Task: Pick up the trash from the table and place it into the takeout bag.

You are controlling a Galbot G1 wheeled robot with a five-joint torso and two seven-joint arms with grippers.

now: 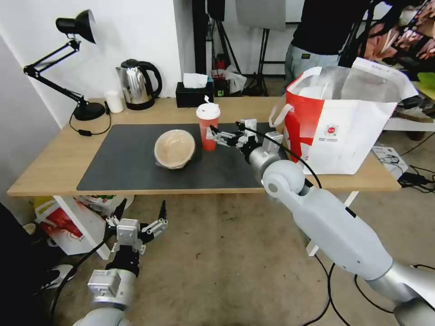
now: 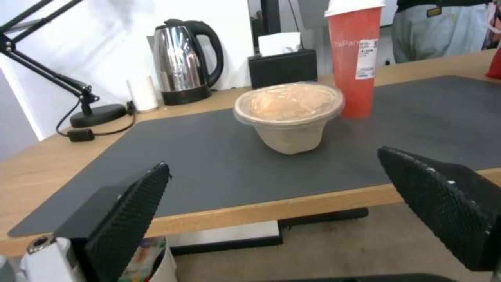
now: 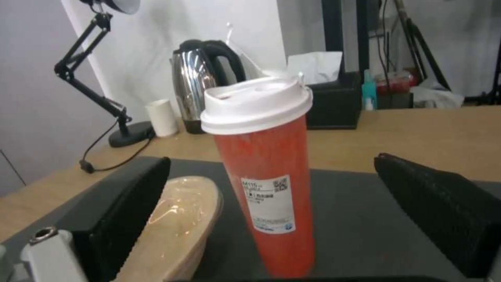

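My right gripper (image 1: 216,134), jaws wide and holding nothing, sits just beside the cup (image 1: 208,125) on the mat (image 1: 118,167). The tan bowl (image 1: 175,148) stands beside it; the bag (image 1: 344,122) is at the table's (image 1: 45,167) right end. My left gripper (image 1: 138,216) is open in front of the table edge, just above table height.

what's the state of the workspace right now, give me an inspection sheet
surface: light-wood table with dark grey mat.
job's things: red drink cup upright on mat; tan lidded bowl beside it; takeout bag open at the table's right end, something white inside.
clutter: desk lamp, kettle, small white cup, black tissue box along the back edge.
grippers: right claw open, at the cup, not gripping; left claw open, before the table.
cables: lamp cord on table; black cables on floor.
surroundings: person standing behind table; bags under its left end.
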